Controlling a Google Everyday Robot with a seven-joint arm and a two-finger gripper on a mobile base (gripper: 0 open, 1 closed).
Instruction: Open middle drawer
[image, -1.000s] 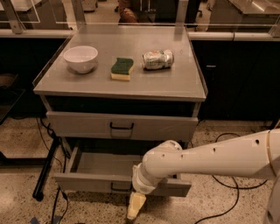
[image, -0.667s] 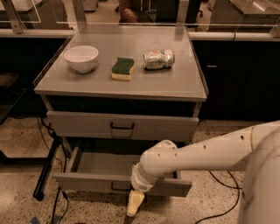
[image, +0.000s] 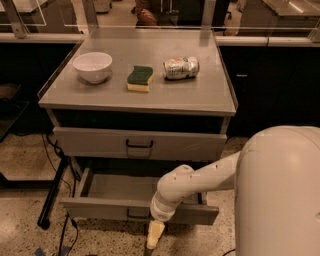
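The middle drawer (image: 100, 210) sits low on the grey cabinet (image: 150, 97), directly under the upper drawer (image: 90, 142), and it stands pulled out toward my camera with its bare grey floor showing. I count two drawer fronts in view, this open one and the shut one above it. If there is one below, it is hidden from me.

The open drawer is wide and shallow, made of flat grey metal, with one small black handle (image: 134, 215) at the centre of its front. My wrist partly covers the handle. The drawer's long axis runs left to right across the view, its front faces me, and the right end sits slightly lower in the frame than the left.

I have one arm (image: 200, 180), reaching in from the right across the drawer's front. My one gripper (image: 154, 236) hangs pointing down at the speckled floor (image: 20, 165), just below the front edge and a little right of the handle. I cannot tell whether the claw is released or clenched, and I see nothing in it.

The upper drawer has one black pull (image: 139, 144) of the same kind. Three things stand on the cabinet top in a row: one white bowl (image: 92, 66) on the left, one green-and-yellow sponge (image: 139, 78) in the middle, and one crushed can (image: 181, 68) lying on its side on the right. My white body shell (image: 280, 195) fills the lower right corner.
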